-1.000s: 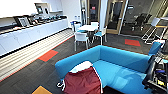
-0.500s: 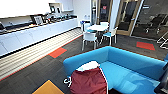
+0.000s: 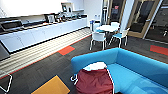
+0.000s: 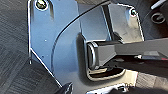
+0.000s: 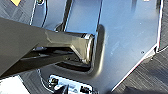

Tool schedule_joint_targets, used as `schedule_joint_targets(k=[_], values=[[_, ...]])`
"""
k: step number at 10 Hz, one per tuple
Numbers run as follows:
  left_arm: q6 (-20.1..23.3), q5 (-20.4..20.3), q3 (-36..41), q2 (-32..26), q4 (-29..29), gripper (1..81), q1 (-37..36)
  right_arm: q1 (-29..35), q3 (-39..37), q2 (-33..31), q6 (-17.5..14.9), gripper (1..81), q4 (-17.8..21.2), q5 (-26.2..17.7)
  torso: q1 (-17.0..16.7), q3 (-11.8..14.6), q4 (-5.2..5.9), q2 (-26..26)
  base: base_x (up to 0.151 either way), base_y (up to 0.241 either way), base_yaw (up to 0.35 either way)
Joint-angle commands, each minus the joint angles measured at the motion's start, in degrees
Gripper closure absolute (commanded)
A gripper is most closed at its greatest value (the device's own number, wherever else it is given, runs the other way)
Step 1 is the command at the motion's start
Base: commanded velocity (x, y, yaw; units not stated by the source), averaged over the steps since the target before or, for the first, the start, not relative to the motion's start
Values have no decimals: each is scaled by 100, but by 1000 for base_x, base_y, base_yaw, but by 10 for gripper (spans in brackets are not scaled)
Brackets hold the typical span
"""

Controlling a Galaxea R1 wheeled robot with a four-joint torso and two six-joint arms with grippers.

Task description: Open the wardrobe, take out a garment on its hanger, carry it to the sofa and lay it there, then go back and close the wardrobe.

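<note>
From the head camera I saw the maroon jacket (image 3: pixel 95 81) already lying on the blue sofa (image 3: pixel 140 67), draped over the seat at the sofa's near end, close to the rounded arm. Its white lining or collar part (image 3: pixel 95 66) sat bunched at the top of the maroon body, and a white-trimmed edge ran down the side of the jacket that faced the sofa's seat. I could not make out the hanger for certain; a thin white loop (image 3: pixel 73 79) showed at the jacket's edge just off the sofa arm, but I could not tell what it was.

Beyond the sofa stood a round white table (image 3: pixel 108 27) with white chairs (image 3: pixel 98 38) around it, and a long white counter (image 3: pixel 42 32) ran along the far wall. The floor (image 3: pixel 50 65) was dark carpet with an orange patch (image 3: pixel 66 50) and a yellow one (image 3: pixel 51 87) near the robot.

Both wrist cameras looked down on the robot's own plate and bar over the carpet. Both grippers were open.
</note>
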Motion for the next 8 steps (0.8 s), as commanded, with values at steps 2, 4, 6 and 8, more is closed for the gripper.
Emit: schedule_joint_targets(k=[2, 4, 6, 8], values=[[100, 254, -19, 9, 86, 10, -127, 104, 17, 92, -18, 10, -20, -334, 0, 0, 0, 0, 0, 0, 256], [100, 254, -19, 27, 86, 10, -119, 69, 26, 91, -18, 10, -20, -334, -2, 0, 0, 0, 0, 0, 256], [100, 254, -19, 44, 86, 10, -119, 60, 8, 83, -18, 10, -20, -334, 0, 576, 0, 0, 0, 0, 256], [99, 254, -19, 45, 86, 10, -119, 69, 26, 83, -18, 10, -12, -325, 2, 227, 0, 2, 0, 0, 256]])
